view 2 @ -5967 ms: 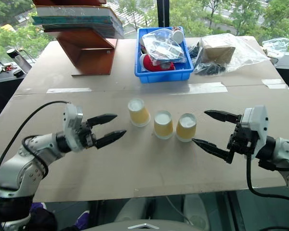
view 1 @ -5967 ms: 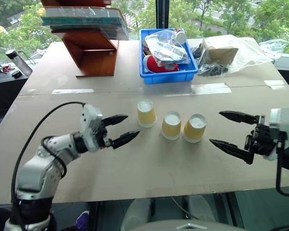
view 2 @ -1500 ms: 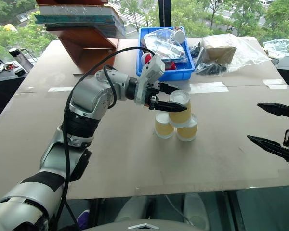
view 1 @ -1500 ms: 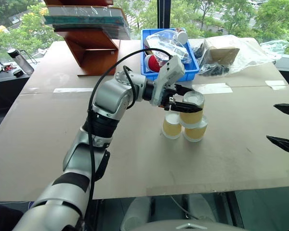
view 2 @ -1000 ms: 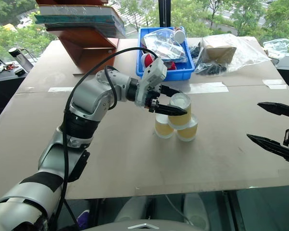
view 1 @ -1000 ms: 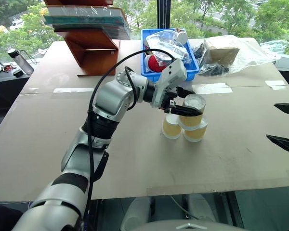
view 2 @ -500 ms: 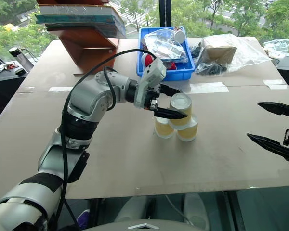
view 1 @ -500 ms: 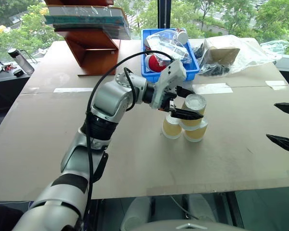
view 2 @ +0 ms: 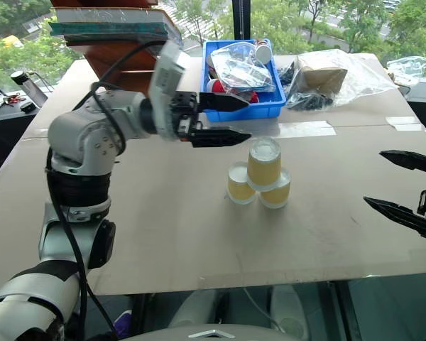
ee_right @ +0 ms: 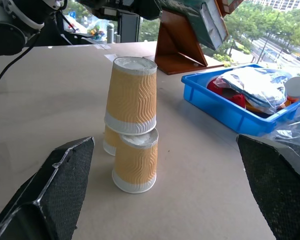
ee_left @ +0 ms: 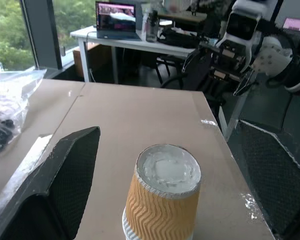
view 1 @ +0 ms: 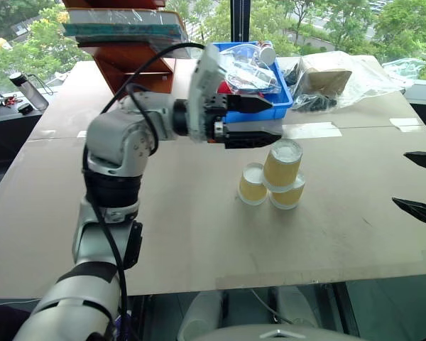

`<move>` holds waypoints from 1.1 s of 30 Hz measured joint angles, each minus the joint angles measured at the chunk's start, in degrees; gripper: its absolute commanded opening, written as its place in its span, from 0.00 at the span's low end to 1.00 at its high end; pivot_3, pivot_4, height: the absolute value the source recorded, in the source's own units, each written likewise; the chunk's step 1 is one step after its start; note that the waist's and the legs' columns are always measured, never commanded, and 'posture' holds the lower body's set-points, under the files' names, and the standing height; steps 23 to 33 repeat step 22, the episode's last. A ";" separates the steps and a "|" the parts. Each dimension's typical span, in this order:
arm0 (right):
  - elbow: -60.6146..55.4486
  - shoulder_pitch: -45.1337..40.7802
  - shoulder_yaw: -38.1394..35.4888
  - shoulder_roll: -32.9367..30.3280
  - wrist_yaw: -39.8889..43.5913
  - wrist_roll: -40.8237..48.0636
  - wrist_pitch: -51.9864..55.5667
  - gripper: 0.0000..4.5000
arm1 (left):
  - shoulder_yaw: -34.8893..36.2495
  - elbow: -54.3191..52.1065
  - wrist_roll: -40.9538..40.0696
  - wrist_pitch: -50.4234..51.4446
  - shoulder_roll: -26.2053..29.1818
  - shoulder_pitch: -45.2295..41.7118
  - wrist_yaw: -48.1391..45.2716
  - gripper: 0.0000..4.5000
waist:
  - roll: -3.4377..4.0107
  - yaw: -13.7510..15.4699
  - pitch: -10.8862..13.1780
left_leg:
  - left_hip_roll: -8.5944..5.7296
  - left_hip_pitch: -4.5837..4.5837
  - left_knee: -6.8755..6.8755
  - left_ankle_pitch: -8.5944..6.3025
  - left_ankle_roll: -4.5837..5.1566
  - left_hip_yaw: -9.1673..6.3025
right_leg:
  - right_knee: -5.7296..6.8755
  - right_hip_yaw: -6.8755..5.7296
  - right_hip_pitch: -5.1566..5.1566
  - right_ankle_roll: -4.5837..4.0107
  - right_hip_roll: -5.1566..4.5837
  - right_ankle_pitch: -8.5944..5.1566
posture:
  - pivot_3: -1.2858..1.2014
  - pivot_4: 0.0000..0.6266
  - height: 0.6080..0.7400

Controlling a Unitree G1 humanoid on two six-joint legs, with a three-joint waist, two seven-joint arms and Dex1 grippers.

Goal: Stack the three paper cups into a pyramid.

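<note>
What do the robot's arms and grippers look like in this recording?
The left arm has rounded silver-grey shells with black joints, a black band near the bottom, and a loose black cable looping along it. Its left gripper has a white housing and two black, tapered, pointed fingers. The right gripper shows the same black pointed fingers, whose inner pads are finely textured.

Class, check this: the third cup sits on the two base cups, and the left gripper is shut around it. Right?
No. The third cup does sit on the two base cups, but the left gripper is open and clear of it, as the left eye view shows.
</note>
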 measured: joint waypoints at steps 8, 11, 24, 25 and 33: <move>0.18 5.22 1.11 2.19 -0.66 -3.21 -1.06 1.00 | 11.68 -13.85 -4.62 0.89 4.32 27.34 8.72 0.99 | 0.03 0.13 -0.02 | 0.01 0.04 -0.15 0.00 0.00 0.02 | -0.07 0.07 -0.03 0.00 -0.06 0.00 | 0.52 0.24 1.00; 2.30 8.16 0.36 2.79 -0.27 -4.69 -2.14 1.00 | 15.28 -20.53 -4.00 -1.24 5.92 42.56 10.80 0.99 | 0.05 0.20 -0.03 | 0.00 0.09 -0.24 -0.01 0.00 0.07 | -0.15 0.14 0.01 -0.01 -0.09 0.00 | 0.52 0.24 1.00; 6.15 12.87 -1.29 3.35 -0.21 -6.97 -3.87 1.00 | 20.78 -23.60 3.67 -18.99 3.75 69.98 13.02 0.99 | 0.20 1.68 -0.10 | 0.06 0.48 -0.33 -0.03 0.03 0.10 | -0.30 0.09 0.44 -0.03 -0.07 -0.01 | 0.52 0.24 1.00; 6.15 12.87 -1.29 3.35 -0.21 -6.97 -3.87 1.00 | 20.78 -23.60 3.67 -18.99 3.75 69.98 13.02 0.99 | 0.20 1.68 -0.10 | 0.06 0.48 -0.33 -0.03 0.03 0.10 | -0.30 0.09 0.44 -0.03 -0.07 -0.01 | 0.52 0.24 1.00; 6.15 12.87 -1.29 3.35 -0.21 -6.97 -3.87 1.00 | 20.78 -23.60 3.67 -18.99 3.75 69.98 13.02 0.99 | 0.20 1.68 -0.10 | 0.06 0.48 -0.33 -0.03 0.03 0.10 | -0.30 0.09 0.44 -0.03 -0.07 -0.01 | 0.52 0.24 1.00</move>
